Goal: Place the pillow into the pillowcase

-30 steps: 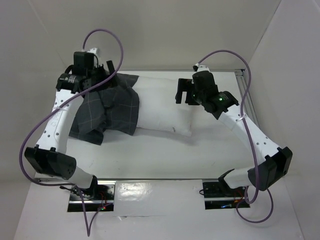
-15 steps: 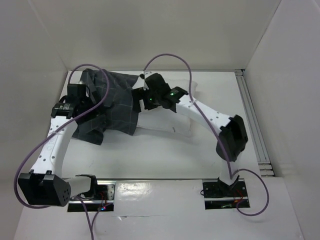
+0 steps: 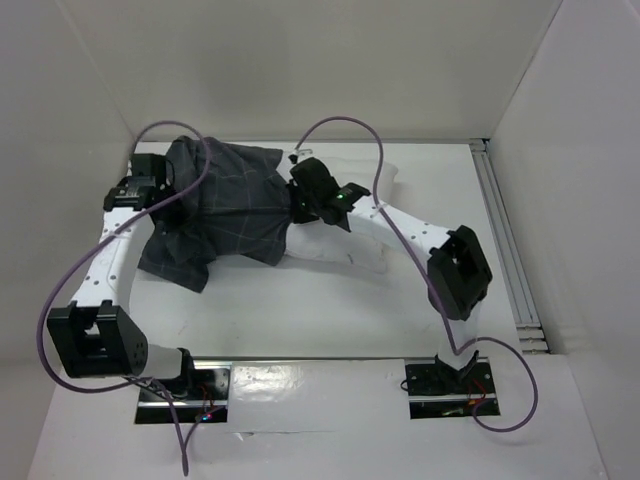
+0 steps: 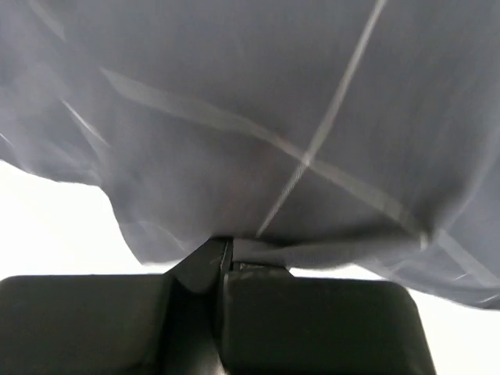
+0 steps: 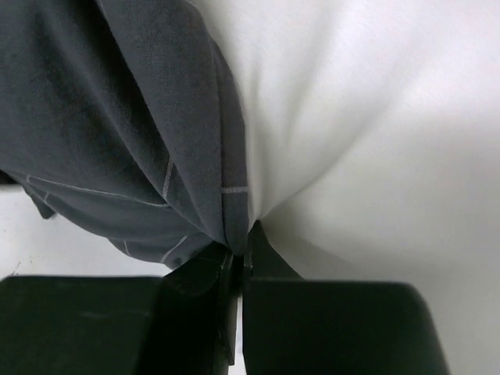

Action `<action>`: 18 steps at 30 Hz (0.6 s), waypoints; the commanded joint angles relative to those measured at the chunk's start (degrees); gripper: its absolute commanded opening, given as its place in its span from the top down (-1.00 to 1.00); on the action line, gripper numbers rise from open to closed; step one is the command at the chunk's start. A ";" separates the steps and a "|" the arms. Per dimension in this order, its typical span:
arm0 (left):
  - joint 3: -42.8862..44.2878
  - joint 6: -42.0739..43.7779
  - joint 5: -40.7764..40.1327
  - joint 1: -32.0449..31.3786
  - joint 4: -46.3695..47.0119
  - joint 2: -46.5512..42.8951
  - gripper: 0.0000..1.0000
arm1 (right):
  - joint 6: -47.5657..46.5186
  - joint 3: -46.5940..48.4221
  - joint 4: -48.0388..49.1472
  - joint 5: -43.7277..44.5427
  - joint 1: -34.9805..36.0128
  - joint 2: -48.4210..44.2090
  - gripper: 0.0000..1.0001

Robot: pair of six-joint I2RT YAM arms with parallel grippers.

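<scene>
Left fingers: clenched on a fold of the pillowcase, tips meeting at lower centre of the left wrist view. Grey checked cloth fills the frame above them.

Right fingers: clenched at lower centre of the right wrist view, pinching the pillowcase edge exactly where it meets the pillow. Grey cloth lies left of the pinch, white fabric right of it. Whether pillow fabric is also caught cannot be told.

Top view: the right fingers sit at the pillowcase's right edge, just above frame centre. The left fingers are hidden under cloth at upper left. The pillowcase is bunched over the pillow's left end, its lower left corner trailing onto the surface. The pillow lies across the upper middle of the surface, its right part bare.
</scene>
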 commanded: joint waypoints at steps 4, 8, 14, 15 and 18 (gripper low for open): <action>16.67 2.10 -4.22 3.65 -0.43 -6.64 1.00 | 0.80 -13.41 -0.78 7.78 -4.94 -17.60 1.00; 27.57 2.81 -5.88 5.06 -0.43 1.66 1.00 | 2.12 -19.41 -2.80 6.04 -4.94 -25.69 1.00; 45.04 7.03 -10.45 5.59 -1.11 22.41 0.92 | 5.37 -24.69 0.01 0.67 -2.31 -28.96 1.00; 48.56 7.99 -10.46 5.59 -3.65 28.28 0.23 | 5.98 -24.69 0.01 -0.38 -1.52 -28.96 1.00; 59.74 10.01 -8.97 3.31 -12.54 31.85 -0.67 | 5.99 -23.12 0.11 -1.62 -0.28 -28.26 0.44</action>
